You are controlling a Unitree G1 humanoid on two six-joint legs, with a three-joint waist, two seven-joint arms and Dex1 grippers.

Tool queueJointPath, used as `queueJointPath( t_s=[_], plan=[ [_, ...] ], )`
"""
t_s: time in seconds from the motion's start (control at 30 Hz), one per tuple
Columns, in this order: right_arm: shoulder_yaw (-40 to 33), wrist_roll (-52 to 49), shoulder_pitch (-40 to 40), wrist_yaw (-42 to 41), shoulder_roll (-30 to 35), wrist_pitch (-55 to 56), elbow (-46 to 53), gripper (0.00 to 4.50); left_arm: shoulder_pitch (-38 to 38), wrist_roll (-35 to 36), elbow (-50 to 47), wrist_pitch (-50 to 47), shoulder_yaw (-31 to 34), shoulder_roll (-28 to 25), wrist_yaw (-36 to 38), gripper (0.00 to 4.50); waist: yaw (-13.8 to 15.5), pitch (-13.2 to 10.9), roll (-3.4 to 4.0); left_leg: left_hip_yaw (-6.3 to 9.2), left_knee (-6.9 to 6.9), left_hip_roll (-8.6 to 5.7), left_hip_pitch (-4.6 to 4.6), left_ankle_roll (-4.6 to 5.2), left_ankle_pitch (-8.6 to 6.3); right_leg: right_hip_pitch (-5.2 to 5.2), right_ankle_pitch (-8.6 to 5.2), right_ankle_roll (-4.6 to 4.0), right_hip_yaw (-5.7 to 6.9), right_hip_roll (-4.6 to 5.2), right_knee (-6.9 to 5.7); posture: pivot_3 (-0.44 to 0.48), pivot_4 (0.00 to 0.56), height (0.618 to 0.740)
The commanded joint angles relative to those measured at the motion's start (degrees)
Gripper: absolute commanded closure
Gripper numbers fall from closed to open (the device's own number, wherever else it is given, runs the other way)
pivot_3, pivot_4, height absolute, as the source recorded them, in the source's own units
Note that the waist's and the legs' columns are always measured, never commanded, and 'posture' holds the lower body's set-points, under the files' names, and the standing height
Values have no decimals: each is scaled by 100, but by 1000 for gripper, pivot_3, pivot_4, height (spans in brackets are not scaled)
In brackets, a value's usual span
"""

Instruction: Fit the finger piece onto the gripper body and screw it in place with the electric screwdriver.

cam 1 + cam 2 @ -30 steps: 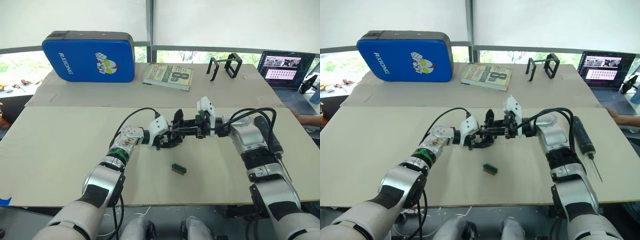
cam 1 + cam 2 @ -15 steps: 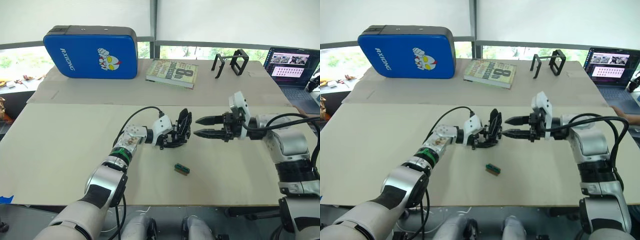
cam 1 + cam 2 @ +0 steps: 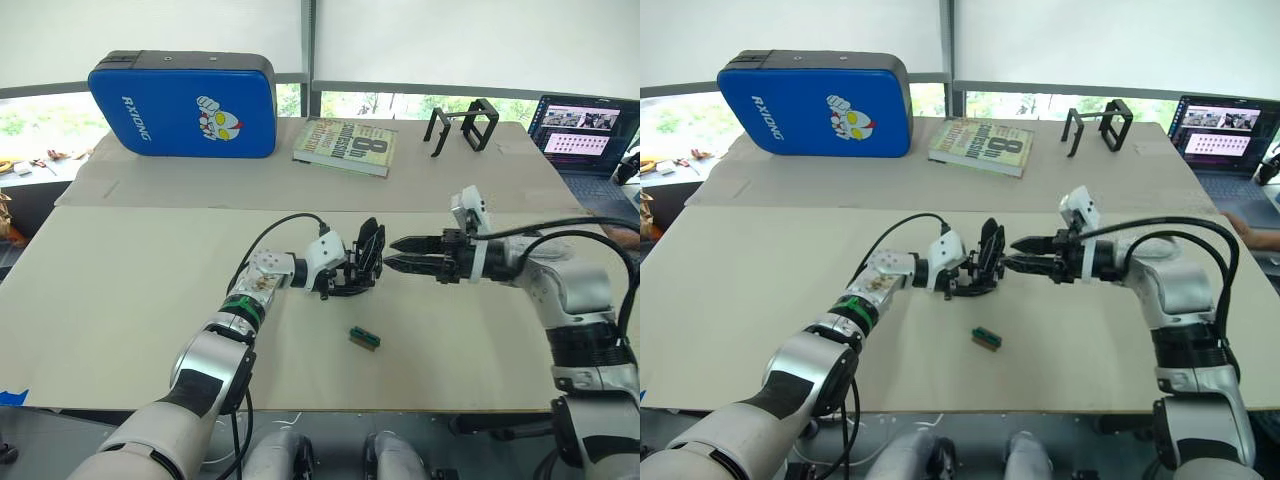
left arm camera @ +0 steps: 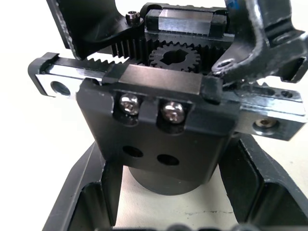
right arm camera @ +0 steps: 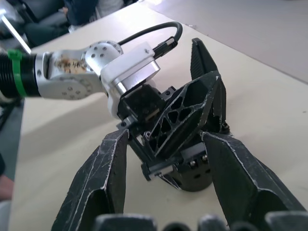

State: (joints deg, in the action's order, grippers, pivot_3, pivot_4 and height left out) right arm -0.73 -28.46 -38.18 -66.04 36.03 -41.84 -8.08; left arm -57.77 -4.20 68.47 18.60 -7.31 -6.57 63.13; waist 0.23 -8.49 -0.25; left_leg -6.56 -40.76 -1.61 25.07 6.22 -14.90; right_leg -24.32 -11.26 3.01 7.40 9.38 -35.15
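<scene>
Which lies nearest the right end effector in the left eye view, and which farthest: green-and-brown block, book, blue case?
1. green-and-brown block, on the near board, below the left end effector.
2. book, on the far board.
3. blue case, far left corner.

Bright, even daylight comes from the windows behind the blue case (image 3: 182,105), leaving only soft shadows on the bench (image 3: 120,300). The head views are sharp; the wrist views blur at close range.

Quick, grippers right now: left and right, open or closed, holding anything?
Left gripper: closed on the small black gripper body with round base.
Right gripper: open, holding nothing, its fingers just short of the dark openwork finger piece.
</scene>
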Motion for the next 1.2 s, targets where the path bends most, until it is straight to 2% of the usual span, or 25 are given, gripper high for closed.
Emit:
queueJointPath(
  t_s=[0.03, 0.4, 0.57, 0.63, 0.67, 1.0, 1.2],
  plan=[
    [-114, -189, -214, 78, -65, -267, -170, 1779, -66, 29, -82, 109, 28, -19, 16, 2189, 1, 0, 0, 0, 0, 0, 0, 1, 0, 0, 0, 0, 0, 0, 0, 0, 150, 740],
    [-83, -427, -509, 199, -572, -744, -440, 1779, -82, 0, -86, 132, 6, -50, -20, 2188, -33, 0, 1, -1, 0, 0, 0, 4, 2, 0, 0, 0, -1, -7, -3, 0, 150, 740],
    [-33, -361, -527, 229, -705, -636, -477, 3283, -96, -1, -77, 128, 4, -48, -30, 2189, -31, 0, 1, 0, 0, 0, 0, 4, 3, 1, 0, 0, -2, -11, -5, 0, 150, 740],
    [78, -214, -481, 216, -685, -413, -449, 4030, -103, -1, -73, 126, 4, -45, -38, 2188, -39, 0, 1, -1, 0, -1, 0, 5, 3, 2, 0, 0, -2, -14, -5, 0, 150, 740],
    [131, -137, -455, 201, -675, -280, -440, 4224, -106, -1, -70, 124, 4, -44, -42, 2189, -45, 0, 1, -1, 0, -1, 0, 5, 3, 1, 0, 0, -3, -17, -5, 0, 150, 740],
    [434, 366, -415, -710, -343, 1522, 25, 4222, -110, -5, -57, 113, 1, -52, -54, 2189, -47, 0, 1, -3, -1, -2, 0, 8, 5, 3, -1, 2, -4, -23, -6, 0, 150, 740],
    [479, 513, -673, -891, -313, 1818, -291, 4222, -113, -23, -42, 131, -11, -63, -67, 2189, -52, 0, 1, -3, -2, -2, -1, 9, 6, 4, -1, 2, -4, -25, -6, 0, 150, 740]
  ],
)
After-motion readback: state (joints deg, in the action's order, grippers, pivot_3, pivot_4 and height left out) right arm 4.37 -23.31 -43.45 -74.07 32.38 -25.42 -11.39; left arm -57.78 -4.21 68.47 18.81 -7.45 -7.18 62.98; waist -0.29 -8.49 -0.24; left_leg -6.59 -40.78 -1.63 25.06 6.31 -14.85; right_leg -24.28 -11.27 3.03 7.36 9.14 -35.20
